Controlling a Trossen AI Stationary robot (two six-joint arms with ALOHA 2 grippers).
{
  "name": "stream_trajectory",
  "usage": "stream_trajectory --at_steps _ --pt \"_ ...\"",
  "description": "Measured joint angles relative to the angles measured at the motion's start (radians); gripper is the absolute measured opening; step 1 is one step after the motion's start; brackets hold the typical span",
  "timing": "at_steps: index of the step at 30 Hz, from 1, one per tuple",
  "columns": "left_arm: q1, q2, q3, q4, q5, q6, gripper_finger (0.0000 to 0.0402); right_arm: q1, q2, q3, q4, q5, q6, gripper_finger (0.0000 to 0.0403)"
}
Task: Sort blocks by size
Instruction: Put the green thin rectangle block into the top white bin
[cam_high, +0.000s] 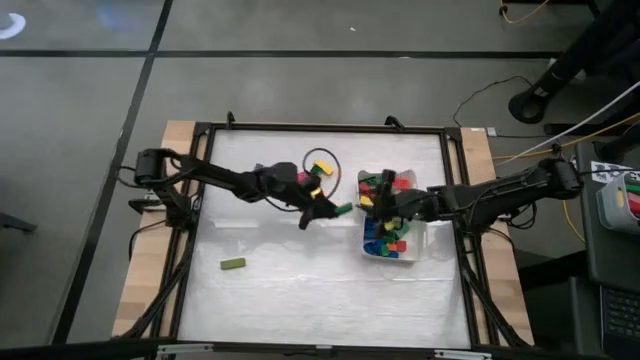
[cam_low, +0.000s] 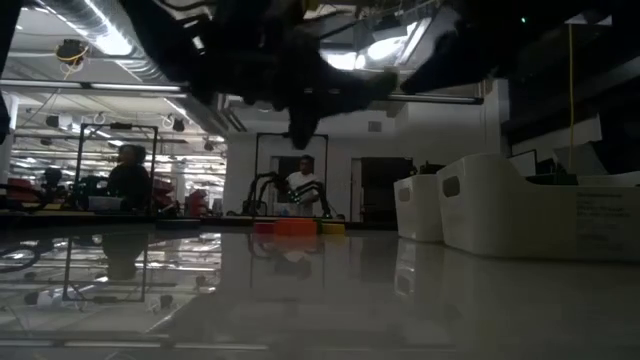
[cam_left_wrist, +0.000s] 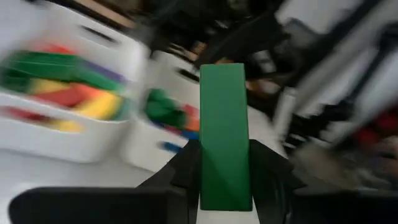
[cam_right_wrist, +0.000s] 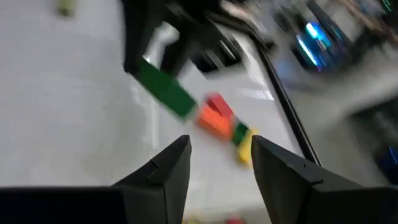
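Note:
My left gripper (cam_high: 322, 211) is shut on a green bar (cam_high: 343, 209) above the table's middle, just left of two white trays. The far tray (cam_high: 408, 176) and the near tray (cam_high: 420, 250) hold several coloured blocks (cam_high: 388, 238). My right gripper (cam_right_wrist: 217, 163) is open and empty at the trays' left edge (cam_high: 374, 204), facing the green bar (cam_right_wrist: 165, 91). A few loose blocks (cam_high: 314, 172) lie on the table farther back. One more green block (cam_high: 233, 264) lies flat at the near left. My left gripper pinches the green bar's two long sides at its near end (cam_left_wrist: 222, 186) between its two fingers. The bar sticks out forward along the fingers, toward the table's right and the trays. It is lifted clear of the table.
A black cable loop (cam_high: 330, 160) on my left arm hangs above the table's far middle. In the low view the trays (cam_low: 520, 205) stand at the right. People and other equipment show in the room behind. A black frame (cam_high: 200, 200) borders the white table top.

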Motion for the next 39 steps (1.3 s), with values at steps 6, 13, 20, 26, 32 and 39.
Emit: stream_trajectory --at_steps 6,13,20,26,32,39 --pt "-0.032 0.021 0.067 -0.021 0.123 -0.037 0.0092 0.000 0.081 0.002 0.133 -0.200 -0.200 0.0170" --pt "-0.041 0.020 0.070 -0.043 0.124 -0.030 0.0095 0.000 0.123 0.001 0.235 -0.332 -0.217 0.0170" --pt "-0.041 0.020 0.070 -0.063 0.131 -0.030 0.0097 0.000 0.122 0.001 0.245 -0.437 -0.216 0.0170" --pt "-0.041 0.019 0.070 -0.064 0.130 -0.019 0.0097 0.000 0.122 0.001 0.247 -0.435 -0.215 0.0154" --pt "-0.042 0.019 0.069 -0.064 0.134 0.019 0.0098 0.000 0.122 0.001 0.247 -0.428 -0.216 0.0076" --pt "-0.041 0.018 0.068 -0.059 0.056 0.033 0.0131 0.000 0.115 0.001 0.205 -0.345 -0.165 0.0054"
